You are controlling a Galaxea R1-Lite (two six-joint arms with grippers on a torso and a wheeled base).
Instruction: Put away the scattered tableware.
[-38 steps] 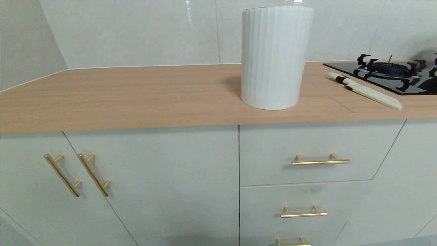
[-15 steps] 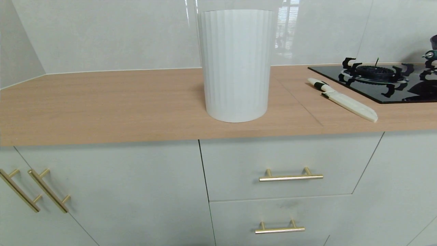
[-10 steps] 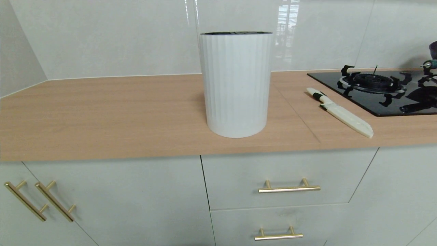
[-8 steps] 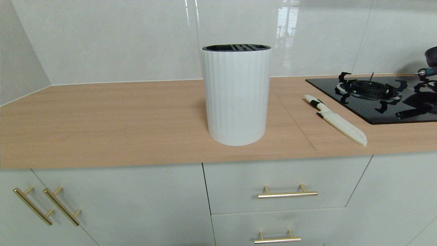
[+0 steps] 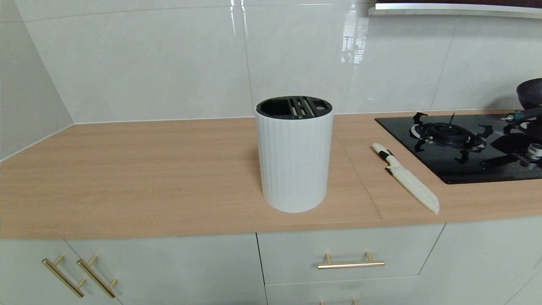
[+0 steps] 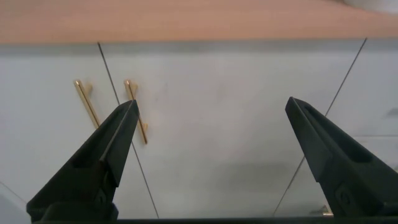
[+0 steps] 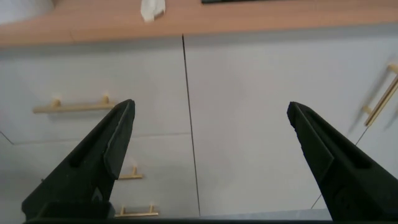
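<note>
A white ribbed knife holder (image 5: pixel 294 156) with a black slotted top stands near the middle of the wooden countertop (image 5: pixel 148 178). A cream knife (image 5: pixel 405 177) with a black band on its handle lies flat to the holder's right, blade toward the counter's front edge; its tip (image 7: pixel 152 9) lies just short of the edge in the right wrist view. My left gripper (image 6: pixel 211 109) is open below counter height, facing the cabinet doors. My right gripper (image 7: pixel 211 112) is open too, facing the drawer fronts, nothing between its fingers.
A black gas hob (image 5: pixel 461 142) sits at the right with a dark pan (image 5: pixel 530 93) at its far edge. Grey cabinet doors with gold handles (image 5: pixel 78 275) and drawers (image 5: pixel 351 263) lie below the counter. Tiled wall behind.
The whole head view has shifted: the camera rose and tilted, so the holder's slotted top now shows and the cabinets sit lower. The holder and knife have not moved on the counter.
</note>
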